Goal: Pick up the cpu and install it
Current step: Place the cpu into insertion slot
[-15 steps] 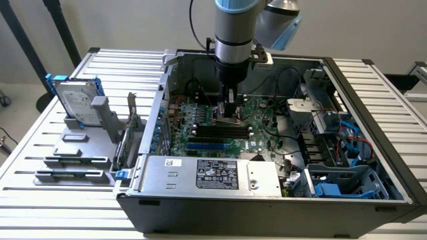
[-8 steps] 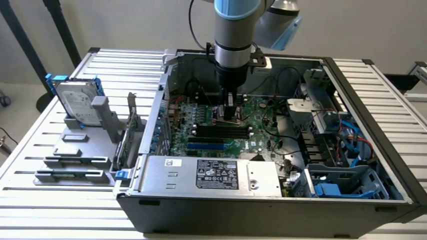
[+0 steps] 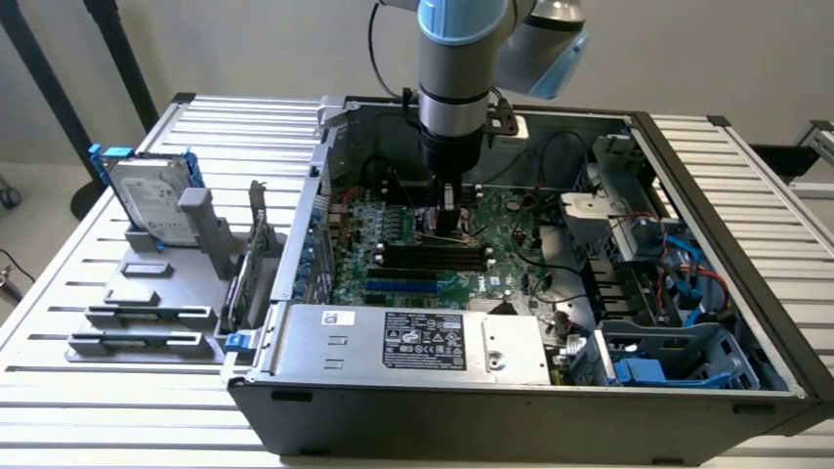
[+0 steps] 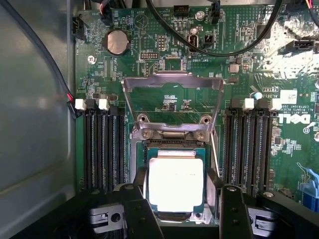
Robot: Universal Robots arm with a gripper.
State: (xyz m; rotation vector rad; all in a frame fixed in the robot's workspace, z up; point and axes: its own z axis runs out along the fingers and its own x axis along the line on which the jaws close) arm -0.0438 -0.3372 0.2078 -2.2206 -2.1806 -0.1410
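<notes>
cpu point(image 4: 176, 181), gripped in pincer point(image 4: 183, 211), seemingly socketed

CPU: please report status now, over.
Jaws closed on either side of the cpu. Cpu sits in the socket, retention frame raised. Nothing in the way, over.

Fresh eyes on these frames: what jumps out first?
The arm reaches straight down into the open PC case, its gripper over the motherboard. In the wrist view, the shiny cpu lies in the socket gripped between the fingers, load plate flipped up.
</notes>
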